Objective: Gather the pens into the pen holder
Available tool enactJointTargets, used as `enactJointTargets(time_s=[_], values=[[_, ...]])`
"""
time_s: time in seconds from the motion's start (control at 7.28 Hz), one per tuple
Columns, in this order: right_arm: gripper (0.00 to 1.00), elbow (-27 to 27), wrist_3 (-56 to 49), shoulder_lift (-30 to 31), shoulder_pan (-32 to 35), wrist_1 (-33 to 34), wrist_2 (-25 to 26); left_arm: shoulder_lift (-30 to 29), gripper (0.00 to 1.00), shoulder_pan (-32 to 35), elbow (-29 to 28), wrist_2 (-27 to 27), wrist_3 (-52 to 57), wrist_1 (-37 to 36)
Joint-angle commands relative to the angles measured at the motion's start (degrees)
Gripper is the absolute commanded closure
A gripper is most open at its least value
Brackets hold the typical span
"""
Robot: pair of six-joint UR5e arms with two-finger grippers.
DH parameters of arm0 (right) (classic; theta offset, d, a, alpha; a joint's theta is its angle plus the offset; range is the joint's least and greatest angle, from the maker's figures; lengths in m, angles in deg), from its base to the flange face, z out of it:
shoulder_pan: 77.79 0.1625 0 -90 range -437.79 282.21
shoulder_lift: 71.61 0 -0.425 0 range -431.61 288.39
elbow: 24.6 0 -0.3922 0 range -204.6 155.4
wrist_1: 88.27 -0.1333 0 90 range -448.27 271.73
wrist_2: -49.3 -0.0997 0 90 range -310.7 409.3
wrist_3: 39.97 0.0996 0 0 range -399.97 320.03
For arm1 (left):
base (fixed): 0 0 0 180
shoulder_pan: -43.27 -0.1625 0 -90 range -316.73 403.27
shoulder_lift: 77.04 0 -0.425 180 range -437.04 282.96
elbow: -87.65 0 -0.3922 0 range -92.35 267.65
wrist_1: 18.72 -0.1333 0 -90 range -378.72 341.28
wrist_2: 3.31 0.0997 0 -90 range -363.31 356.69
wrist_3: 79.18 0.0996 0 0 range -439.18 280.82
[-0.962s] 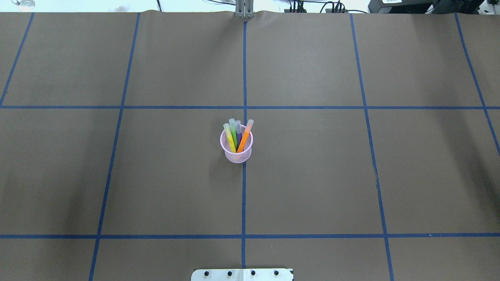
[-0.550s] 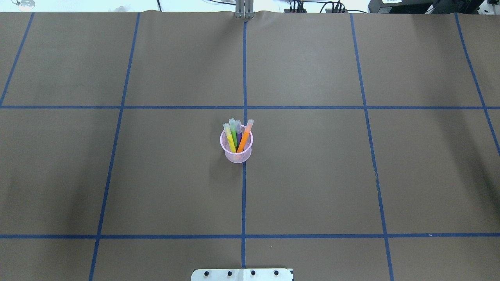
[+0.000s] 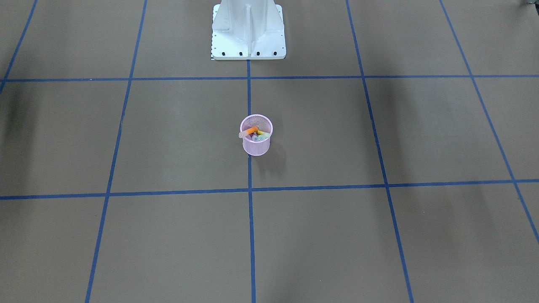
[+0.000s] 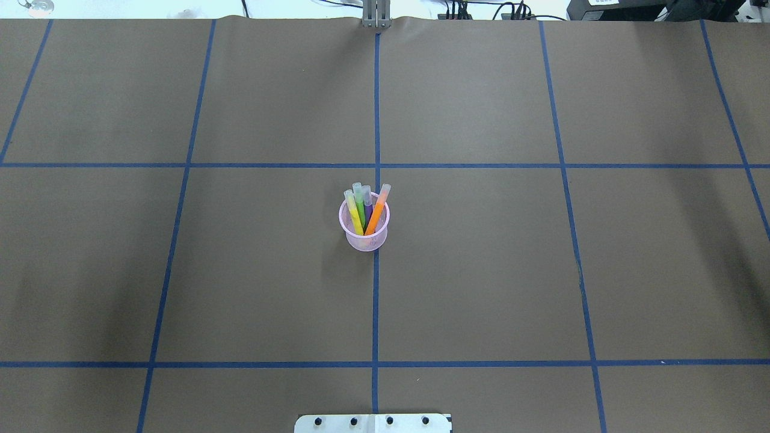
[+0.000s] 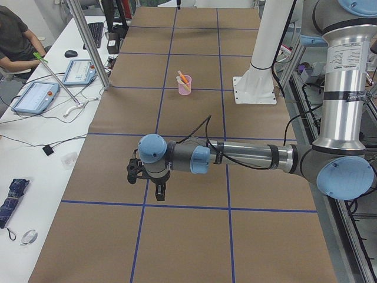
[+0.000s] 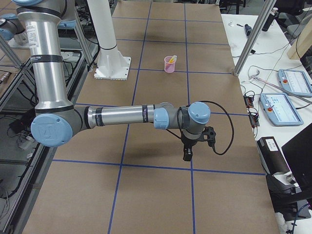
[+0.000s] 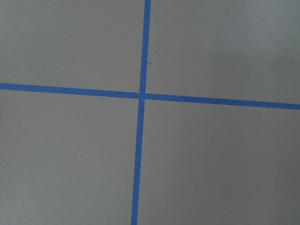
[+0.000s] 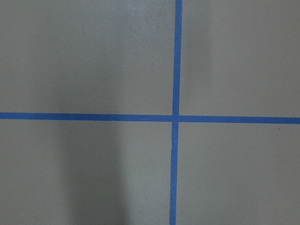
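Observation:
The pink mesh pen holder (image 4: 365, 239) stands upright at the table's middle, on the centre blue line. The pens stand inside it, caps up: yellow (image 4: 354, 218), green (image 4: 360, 207), purple (image 4: 367, 207) and orange (image 4: 377, 213). The front-facing view looks down into the pen holder (image 3: 256, 148) onto the pens' caps. Both arms are stretched out low toward the table's ends, far from the cup. My left gripper (image 5: 160, 191) and my right gripper (image 6: 186, 155) each hang over a tape crossing. They show only in the side views, so I cannot tell whether they are open or shut.
Blue tape lines grid the brown table cover. The robot's white base plate (image 3: 248, 42) sits at the near edge. Along the operators' side runs a desk with tablets (image 5: 35, 96), metal posts (image 5: 88, 41) and a seated person (image 5: 15, 35).

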Motion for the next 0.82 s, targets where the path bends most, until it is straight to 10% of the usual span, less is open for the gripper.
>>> enactJointTargets(time_s=[0.0, 0.69], values=[[0.00, 0.31, 0.03, -0.04, 0.00, -0.04, -1.43, 0.05, 0.00, 0.07, 0.97, 0.08, -0.07, -0.21], [0.00, -0.83, 0.12, 4.36, 0.09, -3.30, -4.61, 0.58, 0.00, 0.16, 1.58, 2.70, 0.01, -0.74]])
